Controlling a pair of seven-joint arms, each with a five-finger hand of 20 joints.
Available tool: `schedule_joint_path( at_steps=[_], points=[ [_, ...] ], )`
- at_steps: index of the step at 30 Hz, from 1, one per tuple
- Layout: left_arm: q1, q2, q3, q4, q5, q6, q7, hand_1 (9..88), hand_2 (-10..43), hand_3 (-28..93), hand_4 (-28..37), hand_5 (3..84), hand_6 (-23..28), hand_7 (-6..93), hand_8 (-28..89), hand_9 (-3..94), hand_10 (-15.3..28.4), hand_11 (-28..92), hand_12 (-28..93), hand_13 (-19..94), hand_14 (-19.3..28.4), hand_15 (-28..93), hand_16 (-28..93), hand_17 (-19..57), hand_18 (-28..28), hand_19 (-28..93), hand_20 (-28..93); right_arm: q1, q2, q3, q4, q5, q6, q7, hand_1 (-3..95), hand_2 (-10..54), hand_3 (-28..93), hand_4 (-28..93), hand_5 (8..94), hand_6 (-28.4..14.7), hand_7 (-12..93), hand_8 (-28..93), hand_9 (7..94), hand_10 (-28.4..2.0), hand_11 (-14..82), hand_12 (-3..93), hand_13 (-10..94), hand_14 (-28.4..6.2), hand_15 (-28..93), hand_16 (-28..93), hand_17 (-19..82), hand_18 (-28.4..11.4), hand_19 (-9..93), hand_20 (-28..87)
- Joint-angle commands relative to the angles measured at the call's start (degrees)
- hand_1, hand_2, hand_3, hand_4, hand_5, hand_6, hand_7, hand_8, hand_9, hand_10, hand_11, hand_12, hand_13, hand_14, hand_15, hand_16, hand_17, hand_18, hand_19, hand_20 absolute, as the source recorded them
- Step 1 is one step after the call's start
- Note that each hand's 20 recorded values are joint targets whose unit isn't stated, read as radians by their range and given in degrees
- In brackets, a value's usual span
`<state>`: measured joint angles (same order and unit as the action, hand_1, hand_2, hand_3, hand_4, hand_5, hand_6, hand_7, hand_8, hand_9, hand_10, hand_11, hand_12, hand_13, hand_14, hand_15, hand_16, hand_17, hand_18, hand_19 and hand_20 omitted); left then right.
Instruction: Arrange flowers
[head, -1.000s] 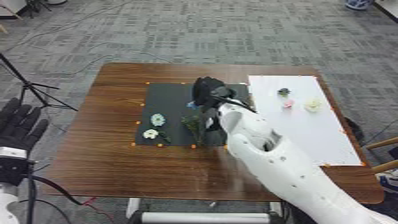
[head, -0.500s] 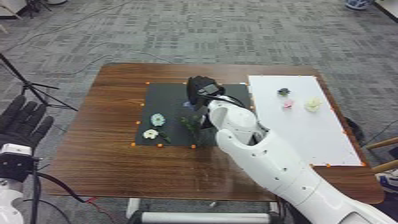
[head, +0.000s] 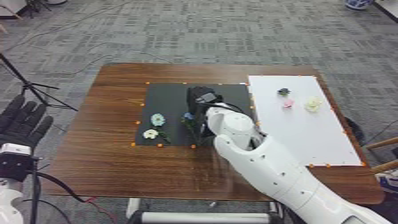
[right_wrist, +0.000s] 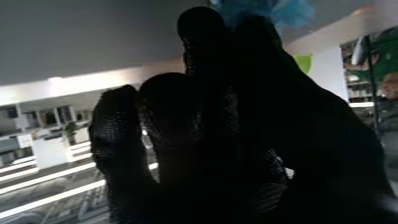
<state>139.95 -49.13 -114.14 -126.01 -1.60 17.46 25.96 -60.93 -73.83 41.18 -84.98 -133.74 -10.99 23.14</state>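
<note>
Over grey carpet (head: 200, 35), facing a brown wooden table (head: 98, 170) bearing a black mat (head: 169, 97) and a white sheet (head: 315, 142). Holding the right hand (head: 196, 94) above the mat, pinching a blue flower (head: 188, 116) near the fingertips. Keeping the left hand (head: 19, 127) beside the table, stretching its fingers straight. Seeing a pale blue flower (head: 157, 119) and a white flower (head: 150, 134) lying on the mat; finding dark (head: 283, 92), pink (head: 288, 103) and cream blooms (head: 313, 105) resting on the sheet.

Even light covers the table (head: 98, 160), while bright streaks (right_wrist: 53, 198) cut across the dim right wrist view.
</note>
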Motion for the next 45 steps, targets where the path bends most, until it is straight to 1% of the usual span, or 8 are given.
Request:
schedule_joint_path(
  at_steps=[1, 10, 18, 21, 29, 31, 34, 45],
  points=[
    [0.31, -0.41, -0.47, -0.37, -0.26, 0.9, -0.15, 20.9, 20.7, 66, -28.3, 35.3, 7.2, 9.5, -7, 31.2, 13.2, 13, 12, 22, 12.5, 24, -3, -4.1, 10.2, 23, 11, -0.4, 0.07, 0.22, -1.64, 0.37, 0.44, 1.35, 57.8, -9.5, 69, -28, 69.4, -2.1, 22, 1, 78.5, -9.4, 7.9, 34.8, 72, -6.7, 65, 39, 36, -23.8, 84, 40],
    [0.92, -0.49, -1.32, -0.63, -0.9, 1.36, 0.26, 20.8, 20.2, 67, -28.3, 34.3, 7.5, 9.5, -7, 30.9, 13.2, 13, 13, 22, 12.9, 25, -3, -4.1, 10.4, 23, 12, -0.45, 0.76, 0.75, -3.55, 1.57, -0.42, 2.13, 51.5, -9.5, 76, -28, 67.9, -1.9, 21, -2, 70.6, -12.9, 17.2, 20.1, 71, -6.8, 64, 37, 35, -23.9, 84, 40],
    [0.69, -0.8, -1.22, -0.56, -0.66, 0.93, -0.05, 20.8, 19.7, 67, -28.3, 34.1, 7.6, 9.6, -7, 30.8, 13.3, 14, 13, 22, 13.0, 25, -3, -4.2, 10.5, 23, 11, -1.83, 1.46, 3.82, -7.64, 2.92, -3.75, 2.29, 50.0, -9.5, 77, -28, 65.6, -1.8, 19, -11, 66.5, -14.1, 15.9, 17.0, 71, -6.9, 64, 36, 35, -24.2, 84, 39],
    [0.52, -1.02, -0.99, -0.51, -0.65, 0.61, 0.03, 20.8, 19.6, 67, -28.3, 34.2, 7.6, 9.7, -7, 30.7, 13.3, 14, 13, 22, 13.0, 25, -3, -4.2, 10.5, 23, 11, -2.85, 4.48, 6.34, -10.43, 5.19, -1.65, 3.8, 48.4, -9.5, 78, -28, 62.9, -2.3, 18, -12, 64.1, -14.8, 14.3, 16.4, 71, -7.5, 65, 35, 35, -24.3, 84, 39],
    [3.68, -3.06, -4.78, -1.51, 1.05, -0.43, 0.63, 20.9, 19.5, 67, -28.3, 34.4, 7.7, 9.4, -7, 30.6, 13.3, 13, 13, 22, 13.1, 25, -3, -4.2, 10.5, 23, 11, -10.05, 17.72, 17.03, -17.01, 7.54, 3.24, 6.57, 47.6, -9.5, 78, -28, 61.0, -3.7, 16, -11, 61.6, -15.8, 12.6, 15.5, 71, -8.4, 68, 30, 35, -24.6, 84, 38],
    [4.88, -3.16, -5.25, -1.58, 0.9, -1.25, 1.32, 20.9, 19.4, 67, -28.3, 34.6, 7.5, 9.4, -7, 30.9, 12.6, 13, 13, 22, 12.9, 25, -3, -4.1, 10.6, 23, 11, -10.49, 19.56, 17.59, -14.91, 6.49, 6.18, 6.53, 47.9, -9.5, 78, -28, 60.9, -3.9, 16, -11, 60.8, -15.6, 12.1, 15.4, 71, -8.3, 68, 30, 35, -24.6, 85, 38],
    [5.79, -3.72, -5.42, -1.82, 0.41, -1.19, 2.38, 21.2, 19.3, 67, -28.3, 35.3, 6.7, 9.4, -7, 32.2, 11.0, 13, 12, 23, 11.9, 23, -4, -4.1, 10.7, 22, 11, -9.13, 19.91, 18.39, -10.89, 5.15, 3.58, 7.92, 49.6, -9.5, 77, -28, 58.9, -3.9, 15, -11, 58.0, -15.4, 10.5, 14.7, 71, -7.6, 69, 31, 35, -24.4, 85, 38],
    [4.66, -3.4, -4.09, -1.8, 0.87, -0.91, 1.64, 21.2, 19.2, 67, -28.3, 35.6, 6.5, 9.5, -7, 32.5, 10.7, 12, 12, 23, 11.5, 22, -3, -4.2, 10.9, 22, 12, -7.24, 21.28, 18.27, -7.3, 0.51, -0.06, 13.54, 57.6, -9.5, 73, -28, 58.0, -4.6, 14, -11, 55.1, -15.9, 9.2, 13.6, 70, -5.7, 68, 36, 36, -24.4, 86, 38]
  ],
)
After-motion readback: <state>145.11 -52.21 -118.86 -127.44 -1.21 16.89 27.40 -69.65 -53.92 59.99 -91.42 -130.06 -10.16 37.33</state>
